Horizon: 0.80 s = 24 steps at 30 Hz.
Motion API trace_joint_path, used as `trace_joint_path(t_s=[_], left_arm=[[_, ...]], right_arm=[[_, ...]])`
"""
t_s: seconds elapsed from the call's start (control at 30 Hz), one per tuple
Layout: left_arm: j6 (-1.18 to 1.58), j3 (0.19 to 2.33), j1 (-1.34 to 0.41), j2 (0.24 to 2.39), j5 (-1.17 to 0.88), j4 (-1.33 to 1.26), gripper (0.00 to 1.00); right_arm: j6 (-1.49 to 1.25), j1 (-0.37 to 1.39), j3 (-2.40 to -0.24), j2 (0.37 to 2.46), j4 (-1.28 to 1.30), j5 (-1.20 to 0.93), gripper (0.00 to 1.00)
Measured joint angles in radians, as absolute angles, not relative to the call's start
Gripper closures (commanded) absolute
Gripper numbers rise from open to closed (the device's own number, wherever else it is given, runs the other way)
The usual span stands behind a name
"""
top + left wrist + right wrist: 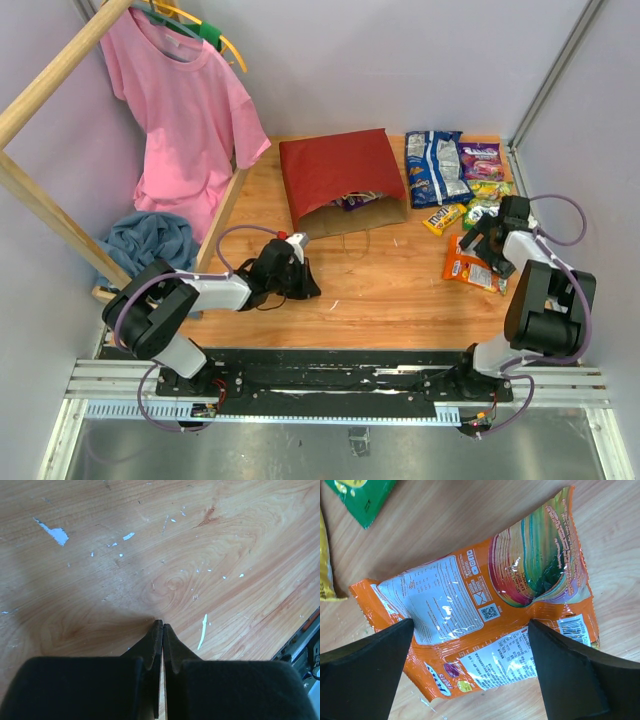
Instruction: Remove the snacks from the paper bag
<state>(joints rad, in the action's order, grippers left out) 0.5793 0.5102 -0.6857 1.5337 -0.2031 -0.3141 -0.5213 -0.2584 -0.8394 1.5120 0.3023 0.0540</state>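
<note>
While the orange packet [470, 600] lies flat under the spread jaws of the right gripper [470, 627] and those of the left gripper [162, 625] are pressed together empty, the purple packet [352, 201] at the mouth of the paper bag [340, 175] is judged due next.

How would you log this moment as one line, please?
left jaws: shut, empty | right jaws: open over orange packet | paper bag: purple packet in its mouth

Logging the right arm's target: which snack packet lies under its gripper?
The orange packet, flat beneath the open right gripper; the yellow packet and green packet lie beside it.
</note>
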Motion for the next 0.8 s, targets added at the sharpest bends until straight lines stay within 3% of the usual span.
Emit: trace_joint_path(t_s=[0.4,0.8], left_arm=[[0.529,0.556,-0.670,1.544,-0.210,-0.245,0.96],[0.523,0.594,-0.669,1.565,-0.218,-0.207,0.95]], right_arm=[[-0.597,-0.267,-1.001,1.568,0.488,0.149,0.01],[-0.518,-0.260,-0.870,1.347,0.449,0.080,0.01]])
